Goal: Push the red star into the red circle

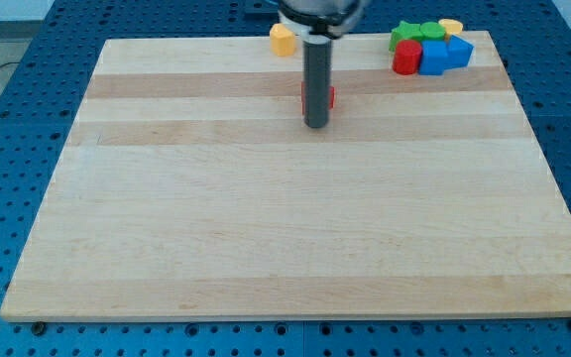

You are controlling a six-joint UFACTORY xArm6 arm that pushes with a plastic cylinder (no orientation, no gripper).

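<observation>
My tip (316, 125) rests on the board near the top centre. The rod stands directly in front of a red block (330, 97), probably the red star, and hides most of it; only slivers show at the rod's left and right sides. The red circle (405, 58) is a red round block at the left of a cluster at the top right, about 80 px right of and above the tip.
The cluster at the top right also holds a green block (411, 35), blue blocks (442, 54) and a yellow block (451, 26). A yellow block (283, 39) sits at the top edge, left of the rod. The wooden board (295, 228) lies on a blue perforated table.
</observation>
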